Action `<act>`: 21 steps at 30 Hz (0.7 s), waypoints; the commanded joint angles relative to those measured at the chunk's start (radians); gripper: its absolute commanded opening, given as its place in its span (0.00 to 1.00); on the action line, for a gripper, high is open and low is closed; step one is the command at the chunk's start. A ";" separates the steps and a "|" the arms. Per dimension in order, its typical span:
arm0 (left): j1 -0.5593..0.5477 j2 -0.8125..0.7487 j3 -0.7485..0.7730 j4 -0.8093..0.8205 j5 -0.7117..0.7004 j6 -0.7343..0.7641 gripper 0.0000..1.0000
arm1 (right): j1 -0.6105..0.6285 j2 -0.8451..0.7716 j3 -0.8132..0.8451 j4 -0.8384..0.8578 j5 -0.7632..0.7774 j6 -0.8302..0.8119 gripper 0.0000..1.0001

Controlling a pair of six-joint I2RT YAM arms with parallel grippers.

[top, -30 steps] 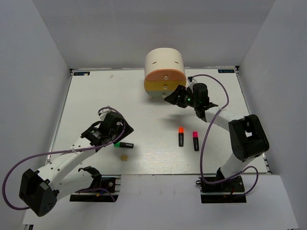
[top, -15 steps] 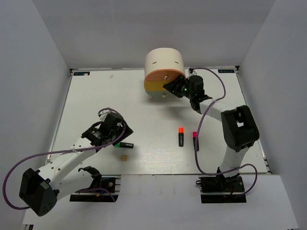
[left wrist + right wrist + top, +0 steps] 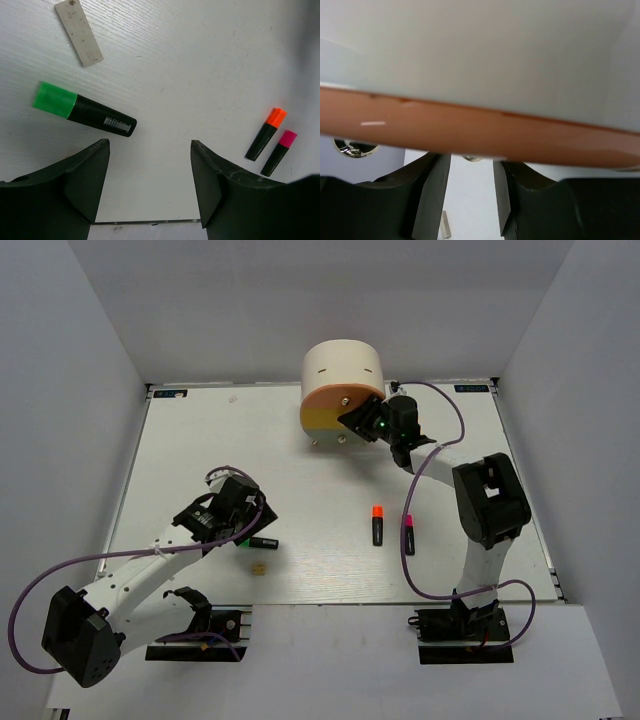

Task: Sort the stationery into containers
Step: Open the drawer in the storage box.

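**A:** Which item is best placed for the next pick, and for which arm?

**B:** The black highlighter with a green cap (image 3: 82, 110) is judged so. It is found lying flat on the white table (image 3: 200, 60), just beside the left fingers (image 3: 85, 180), which are held wide apart with nothing between them.

**A:** How is it laid relative to that gap?

**B:** In the left wrist view it is seen ahead of the gap and off to one side, its black barrel end near one fingertip but not touching. The long axis is set on a diagonal: the cap is pointed away and outward, the barrel end back towards the gap. A sideways shift and some wrist turn would probably be needed, so that the barrel is crossed by the fingers.

**A:** And the right arm?

**B:** The right fingers (image 3: 427, 200) are placed well apart from that highlighter, at the cream half-cylinder desk unit (image 3: 340, 365). They are seen parted close against its peach-orange drawer front (image 3: 470, 135), and a small round knob (image 3: 471, 158) is glimpsed just beyond the gap, not clamped.

**A:** Anything nearer that arm?

**B:** The orange-capped black highlighter (image 3: 377, 524) and pink-capped black highlighter (image 3: 408, 534) are laid near each other, caps towards the far edge.
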 commanded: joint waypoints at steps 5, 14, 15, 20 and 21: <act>0.003 0.006 0.014 -0.006 -0.004 -0.007 0.76 | 0.004 0.013 0.040 0.049 0.038 0.014 0.38; 0.003 0.035 0.003 0.030 -0.022 -0.017 0.76 | 0.001 -0.087 -0.106 0.058 0.001 0.011 0.28; 0.003 0.035 0.003 0.043 -0.022 -0.017 0.76 | -0.002 -0.099 -0.136 0.060 0.000 0.011 0.28; 0.003 0.101 0.017 0.053 -0.057 -0.006 0.76 | -0.007 -0.200 -0.232 0.066 -0.005 0.000 0.28; 0.003 0.114 0.031 0.053 -0.066 -0.006 0.76 | -0.008 -0.208 -0.258 0.067 -0.002 -0.003 0.28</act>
